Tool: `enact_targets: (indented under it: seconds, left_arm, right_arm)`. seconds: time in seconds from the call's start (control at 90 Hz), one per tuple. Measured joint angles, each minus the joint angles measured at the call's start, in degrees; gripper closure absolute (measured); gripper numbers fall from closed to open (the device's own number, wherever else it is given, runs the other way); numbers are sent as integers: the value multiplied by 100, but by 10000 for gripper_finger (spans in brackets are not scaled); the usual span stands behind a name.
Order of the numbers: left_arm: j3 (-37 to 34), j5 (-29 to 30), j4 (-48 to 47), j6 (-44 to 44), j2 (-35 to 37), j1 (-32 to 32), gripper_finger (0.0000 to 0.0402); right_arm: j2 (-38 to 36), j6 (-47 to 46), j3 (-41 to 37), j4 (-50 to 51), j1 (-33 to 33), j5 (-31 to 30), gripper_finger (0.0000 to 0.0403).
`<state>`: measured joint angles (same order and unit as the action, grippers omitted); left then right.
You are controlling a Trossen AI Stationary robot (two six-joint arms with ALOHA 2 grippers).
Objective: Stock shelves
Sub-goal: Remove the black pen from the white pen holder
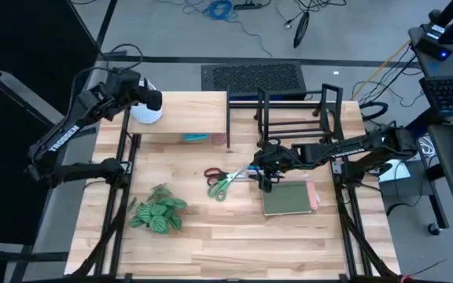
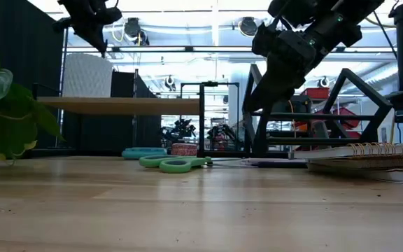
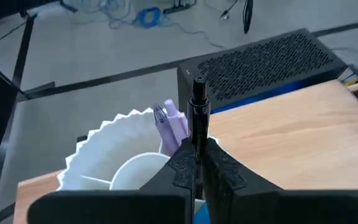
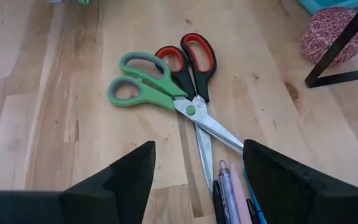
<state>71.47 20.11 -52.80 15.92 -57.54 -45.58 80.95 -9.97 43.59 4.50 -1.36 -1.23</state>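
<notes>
my left gripper (image 3: 196, 163) pinching black pen (image 3: 197, 115) over white cup (image 1: 145, 112) on wood shelf (image 1: 191, 118), right gripper (image 4: 197, 171) spread above scissors (image 4: 166, 78)

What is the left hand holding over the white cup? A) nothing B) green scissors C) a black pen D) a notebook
C: in the left wrist view the left hand is shut on a black pen standing upright above the white cup; the green scissors and the notebook lie on the table.
</notes>
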Motion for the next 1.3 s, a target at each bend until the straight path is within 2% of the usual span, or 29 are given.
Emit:
enact_targets:
  seconds: [0.178, 0.378, 0.511, 0.689, 0.8, 1.056, 1.3]
  left_arm:
    - [359, -33, 166, -353, 109, 0, 401]
    - [1099, -648, 479, -941, 118, 35, 401]
    - [1476, -1396, 697, -1244, 120, 192, 401]
    - [1520, -2983, 1241, -1397, 87, 591, 401]
    - [1502, -3501, 1513, -1492, -187, 1071, 401]
    - [1153, -3555, 2548, -1648, -1273, 2258, 401]
    - [1153, -3597, 3248, -1783, -2230, 2948, 401]
  right_arm:
    - [0, -3, 0, -23, 0, 0, 177]
    - [0, 157, 0, -419, -78, -18, 177]
    - [-84, 342, 197, -357, -192, -34, 177]
    - [-498, 755, 686, -398, -276, -33, 177]
    - [-726, 1026, 1005, -415, -300, -29, 177]
    - [-833, 1244, 1256, -768, -309, -31, 177]
    - [-854, 1251, 1261, -1047, -307, -28, 177]
